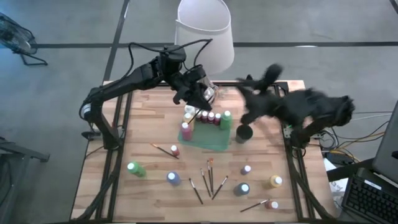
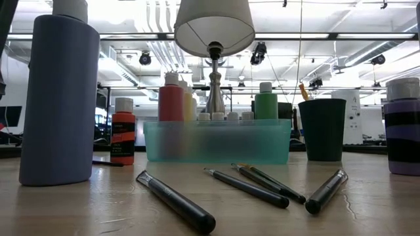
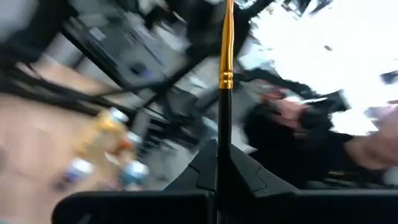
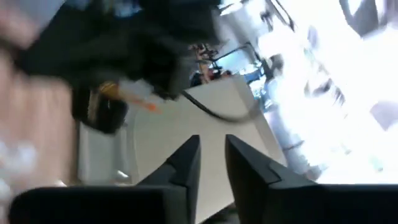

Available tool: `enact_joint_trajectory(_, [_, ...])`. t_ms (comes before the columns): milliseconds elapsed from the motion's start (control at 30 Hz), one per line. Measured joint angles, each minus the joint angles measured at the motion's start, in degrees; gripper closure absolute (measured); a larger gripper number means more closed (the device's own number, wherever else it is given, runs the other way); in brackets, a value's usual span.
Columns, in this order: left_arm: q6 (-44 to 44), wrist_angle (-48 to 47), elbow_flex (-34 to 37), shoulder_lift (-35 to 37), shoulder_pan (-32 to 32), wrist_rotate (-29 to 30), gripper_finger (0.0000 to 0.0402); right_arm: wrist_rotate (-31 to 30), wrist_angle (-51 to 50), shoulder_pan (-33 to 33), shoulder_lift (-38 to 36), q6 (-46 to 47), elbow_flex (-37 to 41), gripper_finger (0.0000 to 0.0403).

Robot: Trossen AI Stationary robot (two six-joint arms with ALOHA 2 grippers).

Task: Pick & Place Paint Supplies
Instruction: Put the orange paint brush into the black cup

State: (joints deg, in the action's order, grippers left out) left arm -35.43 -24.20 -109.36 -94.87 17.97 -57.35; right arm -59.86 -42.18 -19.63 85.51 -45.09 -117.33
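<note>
My left gripper [image 1: 199, 99] hovers over the far end of the green tray [image 1: 208, 138], shut on a thin paintbrush [image 3: 226, 74] with a black shaft and a gold band. The tray holds several white-capped paint bottles [image 1: 211, 117]. A dark cup [image 1: 244, 132] stands on the table beside the tray's right end. My right gripper [image 4: 212, 155] is open and holds nothing; its arm [image 1: 292, 106] shows blurred above the table's far right. More bottles [image 1: 135, 168] and loose brushes [image 1: 208, 177] lie on the near half of the table. My left gripper pinches the paintbrush by its black shaft [image 3: 219, 146] between the two shut fingers. The brush runs along the fingers and sticks out past their tips, gold band and gold-coloured part beyond. It is lifted clear of the table.
A white-shaded lamp [image 1: 204, 31] stands at the table's far edge behind the tray. In the low view a tall blue bottle [image 2: 59, 98] and several brushes [image 2: 249, 187] lie near the camera, with the tray [image 2: 216, 141] and cup [image 2: 321, 128] behind. A keyboard [image 1: 373, 199] sits off the right edge.
</note>
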Motion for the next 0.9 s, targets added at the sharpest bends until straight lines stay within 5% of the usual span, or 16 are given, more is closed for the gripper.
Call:
enact_joint_trajectory(100, [10.5, -2.4, 0.0, 0.3, 0.1, 9.3, 0.0391, 5.5, -8.1, 0.6, -4.2, 20.5, -0.5, 0.0291])
enact_joint_trajectory(233, [26.1, -3.0, 0.0, 0.6, -1.5, 30.5, 0.0391, 20.6, -18.3, 3.4, -9.3, 44.4, 0.9, 0.0249])
enact_joint_trajectory(367, [38.2, 5.5, 0.3, -0.5, -5.5, 49.4, 0.0391, 26.2, -18.7, 4.5, -13.1, 50.9, 5.2, 0.0221])
enact_joint_trajectory(567, [46.2, 19.2, 1.0, -3.4, -7.9, 51.4, 0.0391, 28.2, -5.2, 4.4, -14.9, 46.4, 12.2, 0.0201])
enact_joint_trajectory(900, [46.2, 23.6, 1.1, -6.4, -7.8, 51.0, 0.0391, 32.5, 6.3, 4.8, -14.1, 42.5, 15.5, 0.0193])
